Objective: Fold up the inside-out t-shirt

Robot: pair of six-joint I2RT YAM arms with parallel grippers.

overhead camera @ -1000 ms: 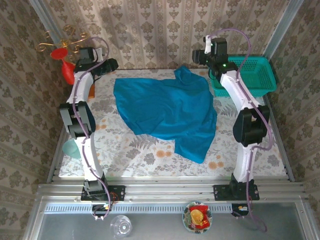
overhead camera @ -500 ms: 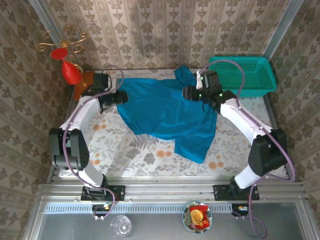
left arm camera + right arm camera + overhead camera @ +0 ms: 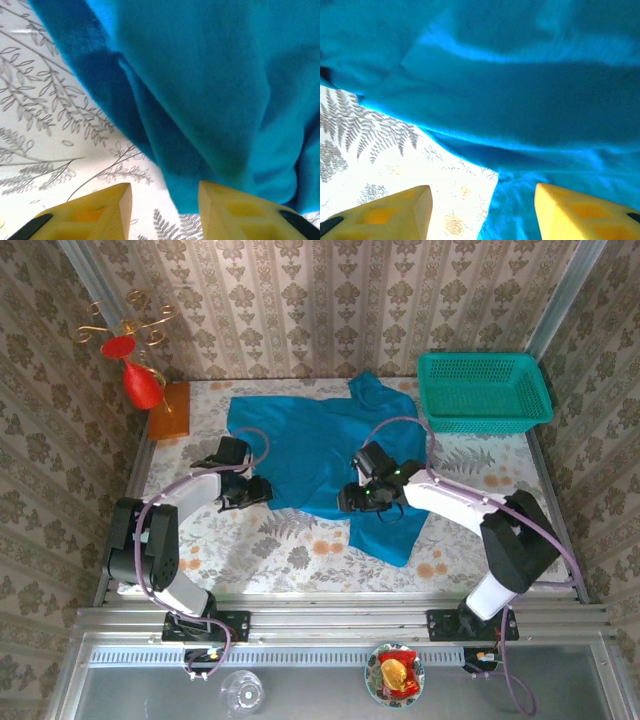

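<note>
The inside-out t-shirt [image 3: 320, 450] lies spread and rumpled in the middle of the floral tablecloth, bright blue, with one flap trailing toward the front right. My left gripper [image 3: 258, 492] sits low at its near left edge. In the left wrist view the left gripper [image 3: 165, 200] is open, and the shirt's [image 3: 200, 90] hem reaches down beside the right fingertip [image 3: 230, 210]. My right gripper [image 3: 350, 502] moves above the near edge where the flap begins. Seen from the right wrist, the right gripper [image 3: 482, 200] is open, with the shirt's [image 3: 520, 100] edge and bare cloth between its yellow fingertips [image 3: 395, 215].
A teal mesh basket [image 3: 483, 390] stands at the back right. An orange-brown block [image 3: 168, 410] and a red ornament [image 3: 140, 385] stand at the back left. Bare tablecloth [image 3: 260, 550] lies in front of the shirt. A plate [image 3: 396, 672] and a glass [image 3: 242, 692] sit below the rail.
Both arms have swung from the far back corners down to the shirt's near edge. Both grippers have narrowed somewhat.
</note>
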